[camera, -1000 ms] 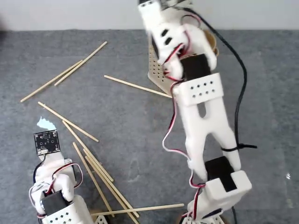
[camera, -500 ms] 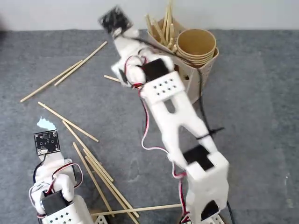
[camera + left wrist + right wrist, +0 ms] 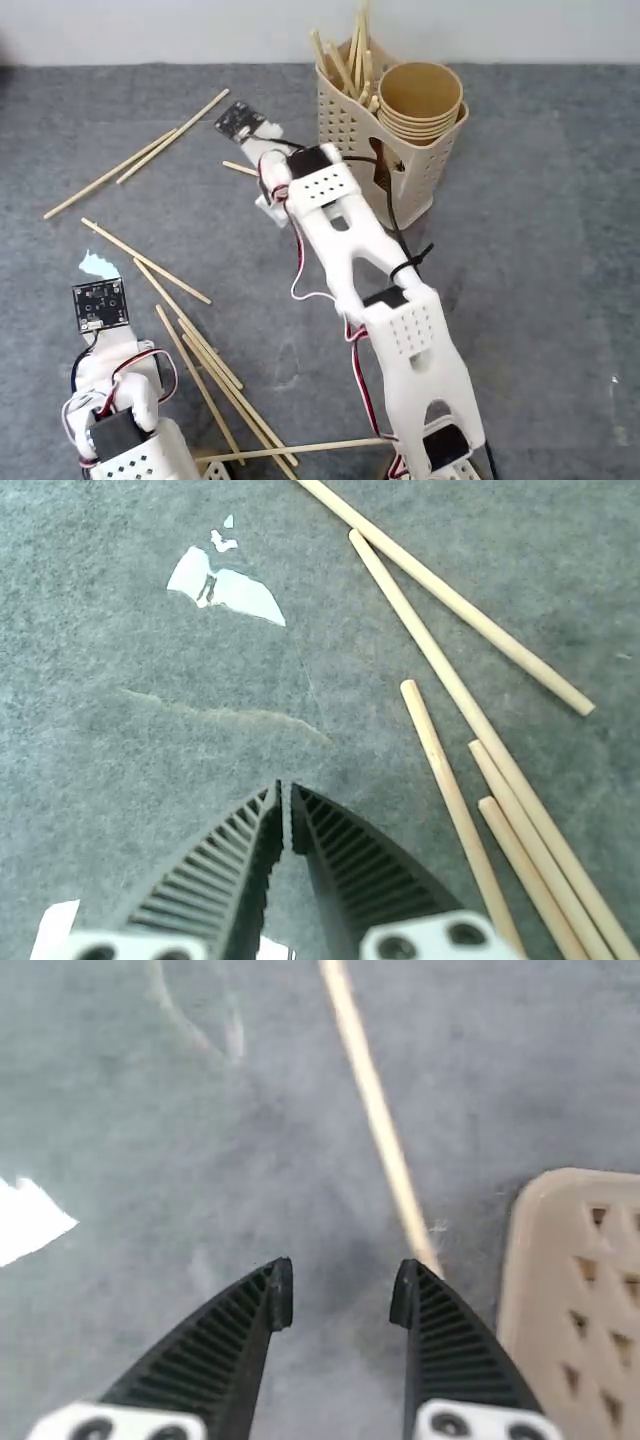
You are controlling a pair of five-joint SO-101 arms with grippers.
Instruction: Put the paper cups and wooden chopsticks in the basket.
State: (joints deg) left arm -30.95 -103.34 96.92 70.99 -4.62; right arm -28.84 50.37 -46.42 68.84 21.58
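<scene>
A beige basket (image 3: pixel 350 130) at the back holds a stack of paper cups (image 3: pixel 421 95) and several upright chopsticks (image 3: pixel 345 55). One loose chopstick (image 3: pixel 238 167) lies just left of the basket, running under the right arm (image 3: pixel 320 200). In the right wrist view my right gripper (image 3: pixel 343 1285) is open low over the mat, with that chopstick's (image 3: pixel 375 1120) end by one fingertip and the basket wall (image 3: pixel 580 1290) close beside it. My left gripper (image 3: pixel 286 798) is shut on nothing, near the front left, with chopsticks (image 3: pixel 450 680) beside it.
Several chopsticks are scattered on the grey mat: a pair at the back left (image 3: pixel 150 150), one diagonal (image 3: pixel 145 262), a cluster near the left arm (image 3: pixel 215 375), and one along the front (image 3: pixel 300 449). A pale scrap (image 3: pixel 97 265) lies ahead of the left arm (image 3: pixel 115 410).
The right arm swung from over the basket to the left and lowered toward the chopstick beside the basket. The left arm has stayed still.
</scene>
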